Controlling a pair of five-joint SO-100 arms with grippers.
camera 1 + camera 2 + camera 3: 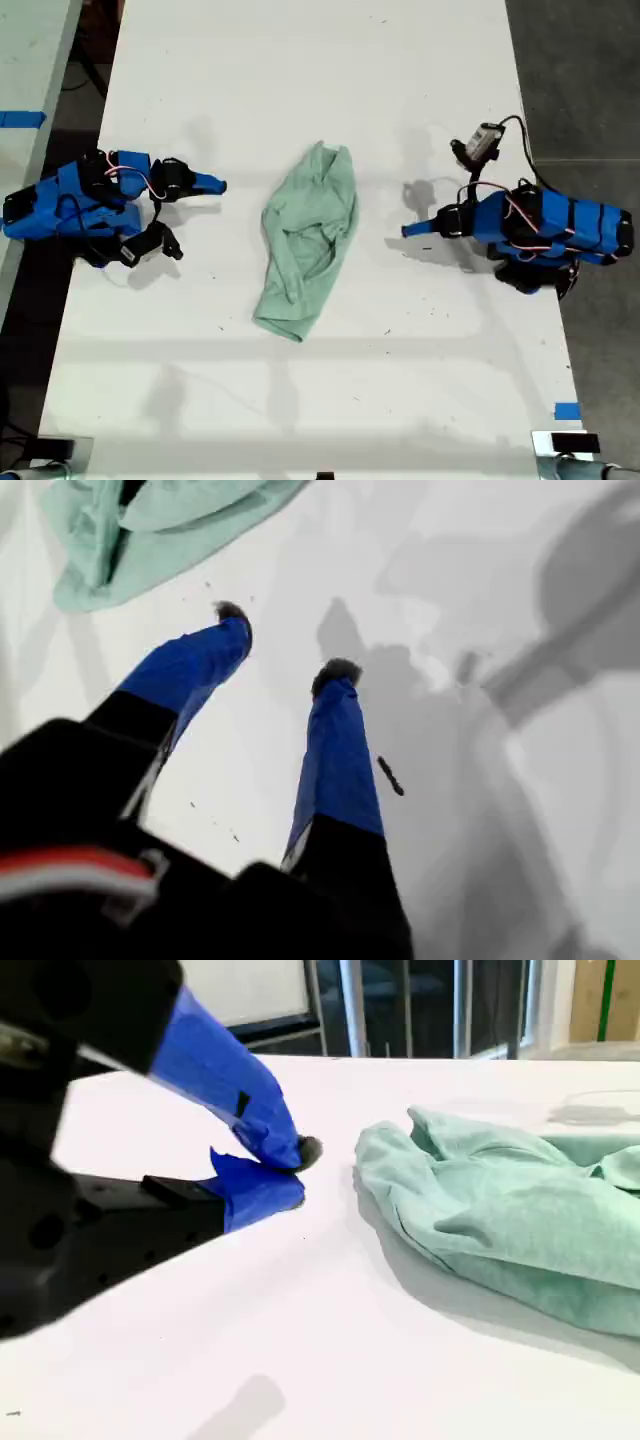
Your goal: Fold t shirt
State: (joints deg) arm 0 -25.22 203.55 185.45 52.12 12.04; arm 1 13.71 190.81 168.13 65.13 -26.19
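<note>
The pale mint-green t shirt [310,235] lies crumpled in a long bunch at the middle of the white table [300,400]. My first gripper [412,229] is on the arm at the exterior view's right and points at the shirt from a short gap away. In its wrist view the first gripper [285,642] is open above bare table, with one end of the shirt [150,530] beyond the fingertips. My second gripper [212,184], at the exterior view's left, is shut and empty. Its wrist view shows the second gripper [295,1165] low over the table, apart from the shirt [500,1220].
A bit of blue tape [566,411] marks the table near its edge at the exterior view's lower right. A second pale surface with blue tape [20,119] stands at the exterior view's left. Dark floor [580,80] runs past the table's edge at the exterior view's right.
</note>
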